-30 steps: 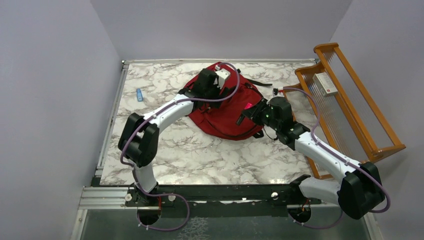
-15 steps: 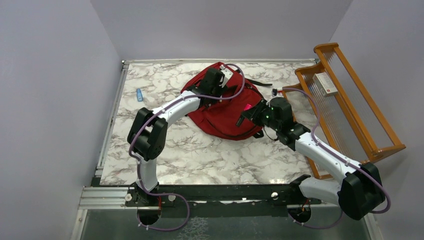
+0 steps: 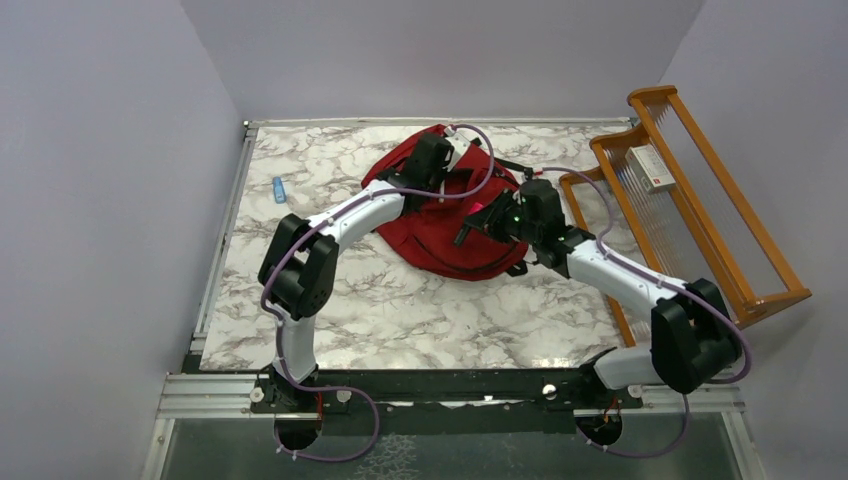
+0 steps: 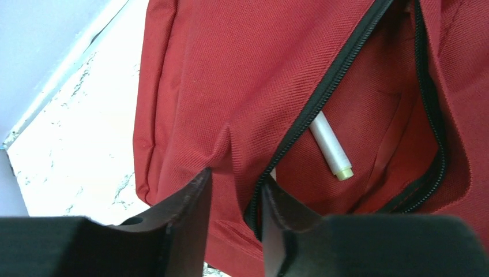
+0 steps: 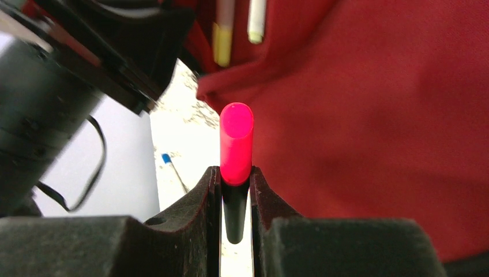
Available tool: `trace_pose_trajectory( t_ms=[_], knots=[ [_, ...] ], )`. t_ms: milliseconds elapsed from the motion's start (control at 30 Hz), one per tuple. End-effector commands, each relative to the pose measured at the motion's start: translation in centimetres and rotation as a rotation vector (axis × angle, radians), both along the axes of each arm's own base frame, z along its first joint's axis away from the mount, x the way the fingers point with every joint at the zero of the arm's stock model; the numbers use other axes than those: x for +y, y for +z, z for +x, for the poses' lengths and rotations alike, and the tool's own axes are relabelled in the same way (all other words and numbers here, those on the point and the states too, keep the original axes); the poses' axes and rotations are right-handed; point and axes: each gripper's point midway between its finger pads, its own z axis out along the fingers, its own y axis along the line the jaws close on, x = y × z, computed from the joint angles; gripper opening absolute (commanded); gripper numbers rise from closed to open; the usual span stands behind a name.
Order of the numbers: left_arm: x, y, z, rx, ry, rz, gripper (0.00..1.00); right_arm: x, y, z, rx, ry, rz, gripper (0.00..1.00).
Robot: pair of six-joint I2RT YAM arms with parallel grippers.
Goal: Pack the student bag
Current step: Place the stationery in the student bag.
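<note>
The student bag [image 3: 440,240] is a red backpack lying flat at the middle back of the table, its front pocket unzipped. My left gripper [image 3: 444,188] sits at the pocket's near edge. Its jaws [image 4: 235,178] have narrowed onto a fold of red fabric [image 4: 230,150] beside the black zipper [image 4: 323,92]. A white pen [image 4: 331,150] lies inside the pocket. My right gripper [image 3: 482,214] hovers over the bag's right side, shut [image 5: 234,170] on a pink marker [image 5: 236,138] with a black body. The marker points toward the pocket mouth, where a yellow pen [image 5: 222,40] shows.
A small blue item [image 3: 279,189] lies on the marble table at the left. An orange wooden rack [image 3: 700,230] stands along the right side, with a white box [image 3: 651,168] on it. A black strap [image 3: 515,163] trails behind the bag. Walls close in the back and sides.
The left gripper has slid back along the bag to the pocket edge and its jaws have narrowed. The right arm has carried the pink marker left and back, closer to the pocket.
</note>
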Motion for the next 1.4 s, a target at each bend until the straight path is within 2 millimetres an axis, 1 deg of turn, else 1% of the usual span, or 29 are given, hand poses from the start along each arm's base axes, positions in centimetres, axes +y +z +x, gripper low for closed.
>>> trace_pose_trajectory(
  t_ms=[0, 67, 167, 233, 367, 433, 567, 700, 833, 967, 1133, 1233, 1267, 1300, 1333, 1367],
  knots=[
    [-1.5, 3.2, 0.2, -0.058, -0.014, -0.101, 0.30, 2.1, 3.1, 2.9, -0.035, -0.013, 0.101, 0.00],
    [-1.9, 3.1, -0.2, -0.044, -0.027, -0.128, 0.24, 2.4, 3.0, 4.0, -0.018, -0.045, 0.119, 0.00],
    [-2.3, 3.3, -0.8, -0.033, -0.033, -0.165, 0.11, 2.8, 2.5, 5.8, 0.013, -0.102, 0.148, 0.00],
    [-2.4, 3.4, -1.1, -0.026, -0.036, -0.182, 0.07, 2.8, 2.5, 7.1, 0.022, -0.155, 0.167, 0.01],
    [-2.8, 3.7, -1.8, -0.019, -0.048, -0.218, 0.03, 2.5, 2.3, 9.0, 0.044, -0.263, 0.213, 0.00],
    [-3.0, 3.8, -2.0, -0.014, -0.056, -0.236, 0.00, 1.9, 2.1, 10.0, 0.041, -0.334, 0.229, 0.01],
    [-3.2, 3.7, -2.5, -0.002, -0.062, -0.251, 0.00, 1.1, 1.0, 11.0, 0.083, -0.436, 0.253, 0.00],
    [-3.3, 3.6, -2.7, 0.006, -0.072, -0.256, 0.00, 1.4, 0.3, 12.0, 0.098, -0.457, 0.268, 0.01],
    [-3.5, 4.0, -2.7, 0.004, -0.077, -0.272, 0.00, 3.0, -0.1, 12.7, 0.116, -0.401, 0.278, 0.01],
    [-4.0, 4.0, -2.9, 0.017, -0.092, -0.284, 0.00, 5.6, -0.7, 12.9, 0.158, -0.286, 0.295, 0.00],
    [-4.0, 4.0, -2.9, 0.017, -0.090, -0.285, 0.00, 8.4, -1.8, 13.0, 0.206, -0.151, 0.324, 0.00],
    [-4.0, 4.2, -3.0, 0.017, -0.091, -0.289, 0.00, 9.8, -2.1, 13.9, 0.186, -0.073, 0.307, 0.01],
    [-4.0, 4.1, -3.0, 0.017, -0.090, -0.288, 0.00, 10.2, -1.5, 14.6, 0.153, -0.054, 0.299, 0.04],
    [-4.0, 4.0, -3.0, 0.020, -0.089, -0.288, 0.00, 10.3, -1.7, 14.9, 0.132, -0.043, 0.277, 0.09],
    [-4.0, 4.0, -3.0, 0.022, -0.090, -0.289, 0.00, 10.4, -1.6, 15.4, 0.100, -0.032, 0.255, 0.14],
    [-4.0, 3.9, -3.1, 0.027, -0.090, -0.290, 0.00, 10.4, -1.2, 16.0, 0.057, -0.021, 0.228, 0.22]
  ],
)
